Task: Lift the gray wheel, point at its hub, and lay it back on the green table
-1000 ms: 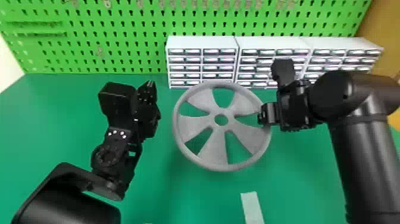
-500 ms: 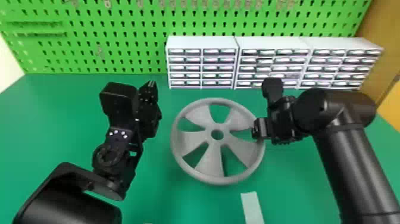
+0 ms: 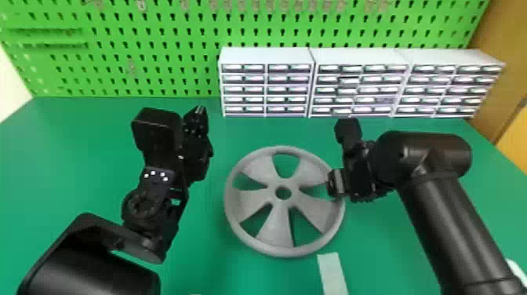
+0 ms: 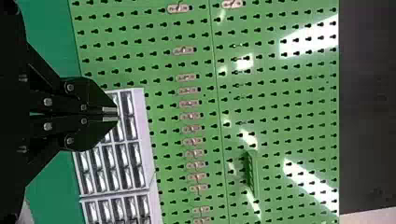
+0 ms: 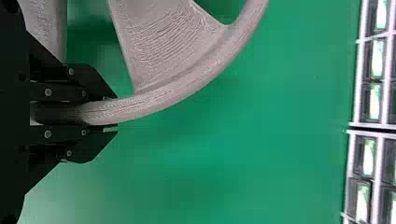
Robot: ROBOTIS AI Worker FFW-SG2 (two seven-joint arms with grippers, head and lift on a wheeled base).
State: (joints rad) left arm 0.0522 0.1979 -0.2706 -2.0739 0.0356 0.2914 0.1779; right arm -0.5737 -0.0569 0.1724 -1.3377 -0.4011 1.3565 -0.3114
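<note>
My right gripper (image 3: 338,184) is at the right rim of the gray wheel (image 3: 274,231), whose round hub hole faces the head camera. In the right wrist view the wheel's rim (image 5: 154,103) runs between the fingers of my right gripper (image 5: 111,114), which are shut on it. Whether the wheel touches the green table (image 3: 94,188) I cannot tell. My left gripper (image 3: 200,111) is held left of the wheel, apart from it. The left wrist view has my left gripper (image 4: 110,115) with its fingertips together and nothing between them.
White drawer cabinets (image 3: 266,57) stand along the table's back edge, before a green pegboard (image 3: 164,51). A pale strip (image 3: 331,272) lies on the table just in front of the wheel. A wooden panel (image 3: 498,78) rises at the right.
The right gripper and the wheel in it have moved down in the head view, toward the table's front and slightly left. The left arm has kept its place.
</note>
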